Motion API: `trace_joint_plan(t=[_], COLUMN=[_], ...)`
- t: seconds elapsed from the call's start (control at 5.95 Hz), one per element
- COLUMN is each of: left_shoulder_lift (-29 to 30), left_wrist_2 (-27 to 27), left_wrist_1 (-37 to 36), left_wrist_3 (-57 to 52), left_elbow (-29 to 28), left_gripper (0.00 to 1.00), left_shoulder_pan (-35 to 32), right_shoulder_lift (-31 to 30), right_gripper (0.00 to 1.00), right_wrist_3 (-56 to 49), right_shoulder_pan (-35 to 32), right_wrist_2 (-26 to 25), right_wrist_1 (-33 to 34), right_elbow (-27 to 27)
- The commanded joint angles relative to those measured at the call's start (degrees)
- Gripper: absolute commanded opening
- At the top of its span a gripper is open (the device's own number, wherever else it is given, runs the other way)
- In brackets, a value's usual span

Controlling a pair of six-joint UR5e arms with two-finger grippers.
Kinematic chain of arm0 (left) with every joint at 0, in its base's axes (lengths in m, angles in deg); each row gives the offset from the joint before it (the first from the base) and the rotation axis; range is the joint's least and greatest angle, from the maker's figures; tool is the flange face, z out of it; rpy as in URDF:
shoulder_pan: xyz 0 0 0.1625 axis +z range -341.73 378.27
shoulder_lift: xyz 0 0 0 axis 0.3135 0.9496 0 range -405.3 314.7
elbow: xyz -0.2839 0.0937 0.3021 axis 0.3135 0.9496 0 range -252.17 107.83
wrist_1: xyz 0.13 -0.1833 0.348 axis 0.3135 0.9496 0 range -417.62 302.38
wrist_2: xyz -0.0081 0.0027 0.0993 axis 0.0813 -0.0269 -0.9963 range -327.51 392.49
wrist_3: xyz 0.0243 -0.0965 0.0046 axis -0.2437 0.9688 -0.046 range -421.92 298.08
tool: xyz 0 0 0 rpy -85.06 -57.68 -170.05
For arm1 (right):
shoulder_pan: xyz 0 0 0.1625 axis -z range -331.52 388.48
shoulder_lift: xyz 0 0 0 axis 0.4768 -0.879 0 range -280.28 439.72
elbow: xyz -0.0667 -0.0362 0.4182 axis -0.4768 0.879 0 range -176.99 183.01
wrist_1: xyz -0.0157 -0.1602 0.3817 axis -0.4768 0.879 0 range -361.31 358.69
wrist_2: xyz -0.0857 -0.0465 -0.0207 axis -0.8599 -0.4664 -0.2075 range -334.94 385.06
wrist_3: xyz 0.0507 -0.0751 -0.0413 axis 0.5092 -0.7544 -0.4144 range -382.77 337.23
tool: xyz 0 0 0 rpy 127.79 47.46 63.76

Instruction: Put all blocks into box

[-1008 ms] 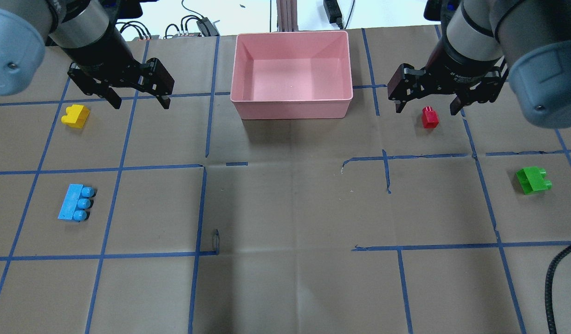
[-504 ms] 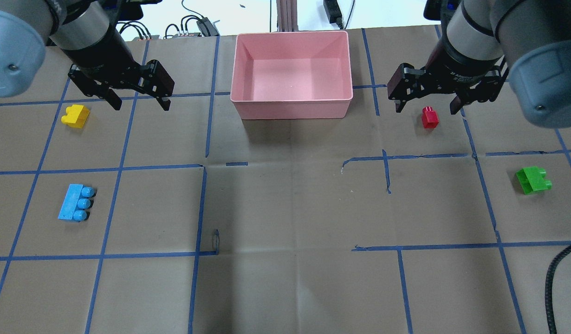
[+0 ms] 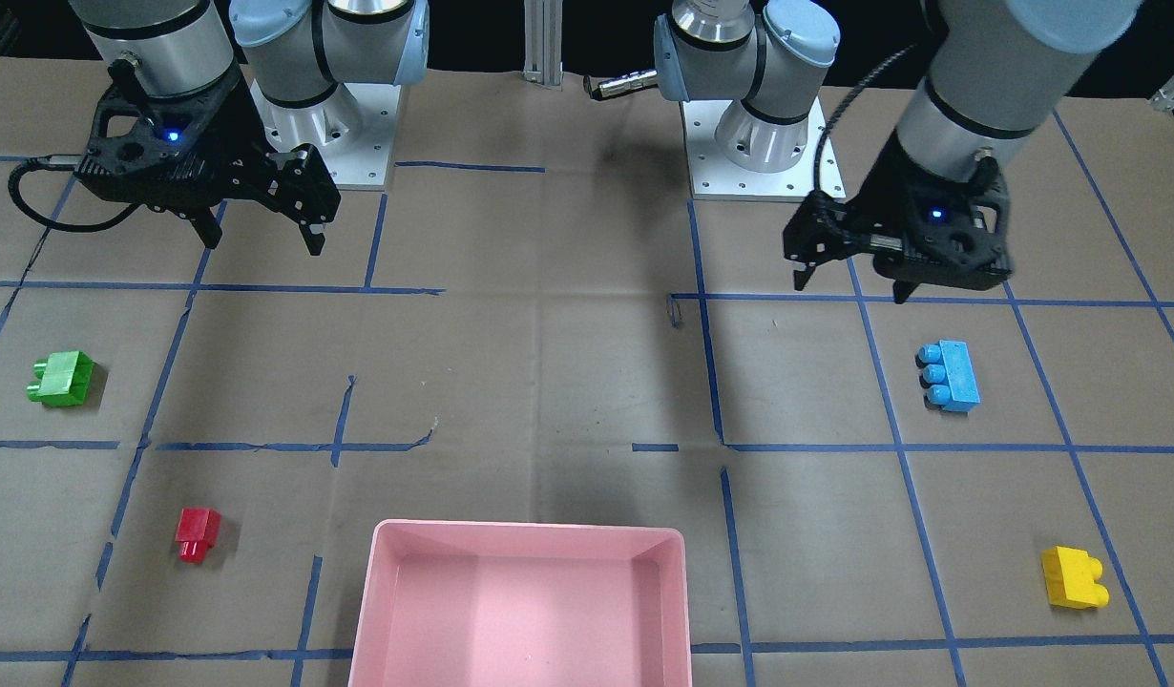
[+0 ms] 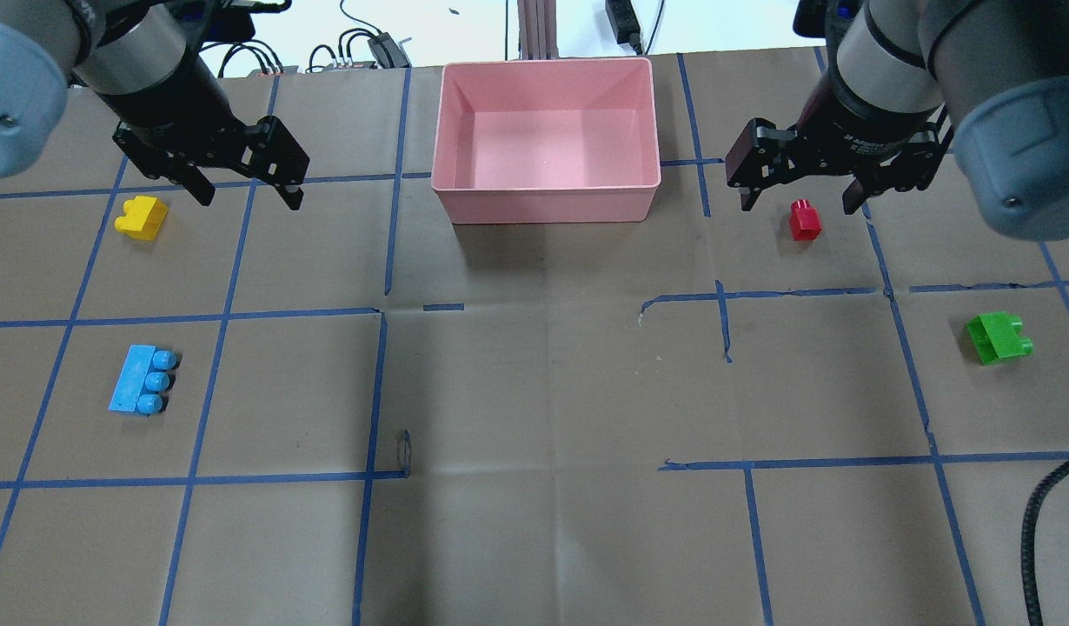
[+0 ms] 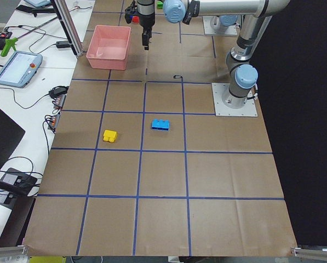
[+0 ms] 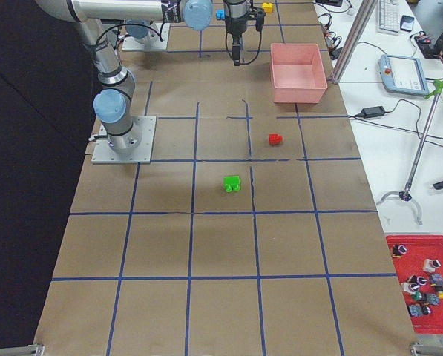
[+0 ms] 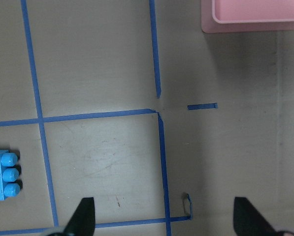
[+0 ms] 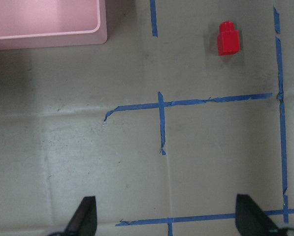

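The pink box stands empty at the table's far middle. The yellow block and the light-blue block lie on the left half. The red block and the green block lie on the right half. My left gripper is open and empty, held above the table to the right of the yellow block. My right gripper is open and empty, held high with the red block in line between its fingers. The right wrist view shows the red block well ahead of the fingers.
Blue tape lines grid the brown paper table. A black cable comes in at the near right corner. The two arm bases stand at the robot's side. A metal post and cables sit beyond the far edge behind the box.
My left gripper has shifted a little to the left, toward the yellow block. My right gripper has hardly moved. No block has moved.
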Motion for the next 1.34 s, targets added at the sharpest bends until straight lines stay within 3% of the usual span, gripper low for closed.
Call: trace_joint_plan(t=[0.0,0.34,0.5,1.18], left_shoulder_lift=[-1.65,-4.73,-4.82,-2.38], left_wrist_2=[0.01,0.01,-0.07,-1.48], left_wrist_1=[0.04,-0.31,-2.4,-17.33], left_wrist_3=[-16.02,-28.54,-30.6,-31.77], left_elbow=[4.25,11.01,14.09,19.99], left_gripper=[0.99,0.99,0.99,0.99], left_shoulder_pan=[12.56,26.54,31.04,32.93], right_shoulder_lift=[0.01,0.01,0.01,-0.08], right_gripper=[1.0,1.0,1.0,1.0], right_wrist_3=[-0.14,-10.34,-13.9,-44.38], right_shoulder_pan=[0.09,4.19,9.27,32.82], right_wrist_2=[0.0,-0.87,-0.1,-1.14], right_wrist_1=[-0.02,0.94,0.6,1.74], right_elbow=[-0.02,-0.02,0.07,-0.28])
